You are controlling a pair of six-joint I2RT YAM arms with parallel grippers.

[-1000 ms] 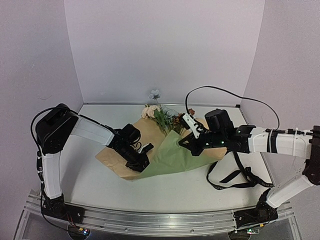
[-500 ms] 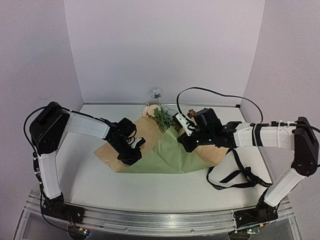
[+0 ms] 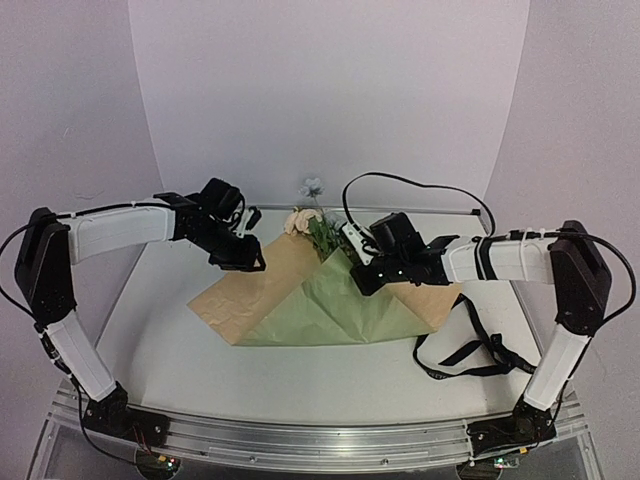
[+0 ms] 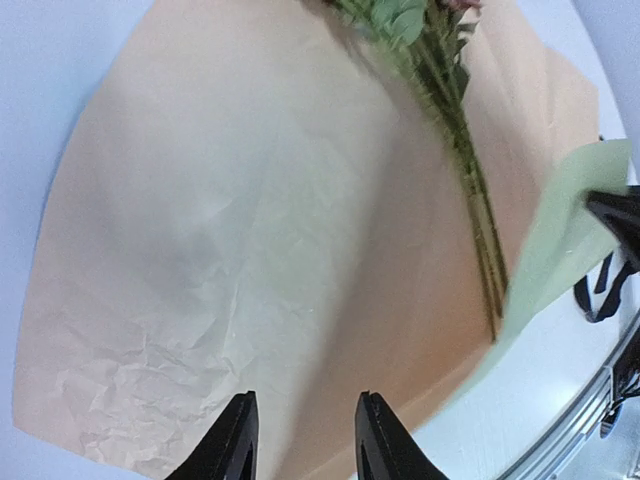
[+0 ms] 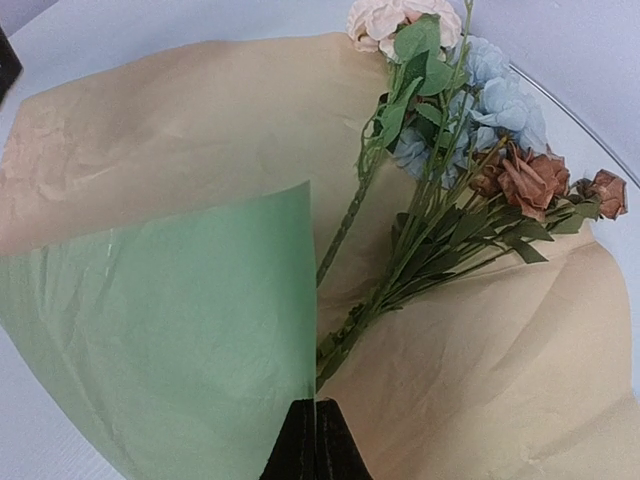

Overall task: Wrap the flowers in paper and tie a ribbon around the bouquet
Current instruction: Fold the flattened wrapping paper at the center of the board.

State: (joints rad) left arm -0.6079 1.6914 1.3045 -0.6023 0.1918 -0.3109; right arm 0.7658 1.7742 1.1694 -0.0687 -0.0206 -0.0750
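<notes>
The paper (image 3: pixel 262 292) lies on the table tan side up, with its olive-green flap (image 3: pixel 335 312) folded over the front right part. The flowers (image 3: pixel 316 228) rest on it, heads toward the back wall; in the right wrist view the flowers (image 5: pixel 470 150) have their stems running under the green flap (image 5: pixel 180 330). My right gripper (image 3: pixel 362 283) is shut on the flap's edge (image 5: pixel 315 425). My left gripper (image 3: pixel 250 262) hovers open over the tan paper (image 4: pixel 250 220) at its back left, with nothing between its fingers (image 4: pixel 240 445). The black ribbon (image 3: pixel 470 352) lies looped on the table at the right.
White walls close in the back and both sides. A metal rail (image 3: pixel 320 440) runs along the near edge with both arm bases on it. The right arm's black cable (image 3: pixel 400 180) arcs above the flowers.
My left gripper has opened, left the paper's front fold and moved back and left. My right gripper has carried the green flap a little leftward over the stems.
</notes>
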